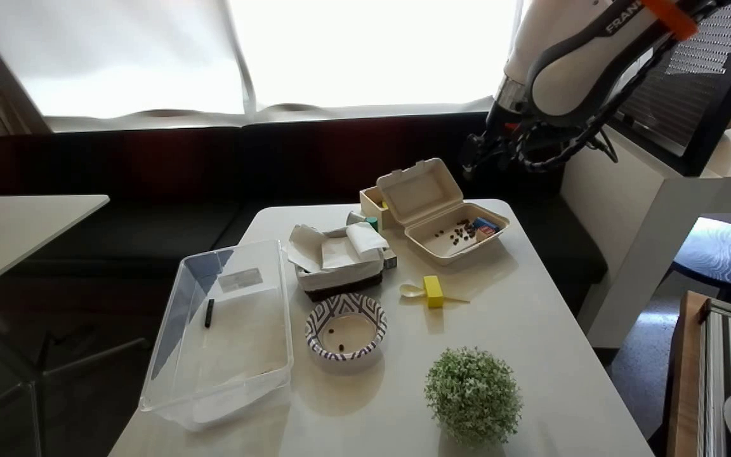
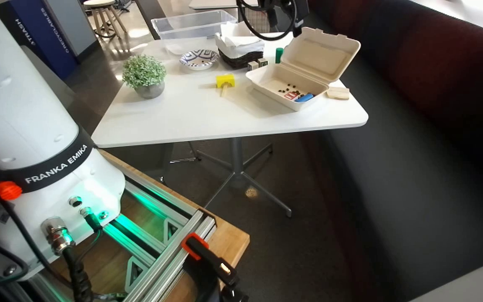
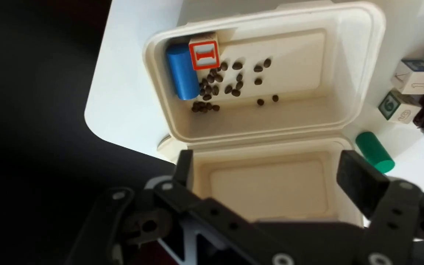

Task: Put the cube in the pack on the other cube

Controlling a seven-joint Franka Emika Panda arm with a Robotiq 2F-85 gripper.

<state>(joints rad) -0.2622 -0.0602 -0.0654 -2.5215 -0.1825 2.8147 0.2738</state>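
The pack is a beige clamshell box (image 1: 457, 251) (image 2: 266, 79) (image 3: 293, 125), open on the table with its lid raised. In it lies a wooden cube with a red letter (image 3: 204, 51), beside a blue cylinder (image 3: 183, 73) and scattered dark beans; the cube also shows in both exterior views (image 1: 485, 233) (image 2: 291, 95). The other cube, a bright yellow block (image 1: 433, 292) (image 2: 225, 80), rests over a pale spoon and is out of the wrist view. My gripper (image 3: 265, 169) is open and empty, above the lid side of the pack. In an exterior view it is dark and unclear (image 1: 476, 155).
Two lettered wooden cubes (image 3: 414, 77) (image 3: 399, 106) and a green cylinder (image 3: 374, 151) lie beside the pack. A paper-lined basket (image 1: 340, 273), a patterned bowl (image 1: 346, 327), a clear bin (image 1: 226, 343), a plant (image 1: 473, 397) and a wooden box (image 1: 373, 206) also stand on the table.
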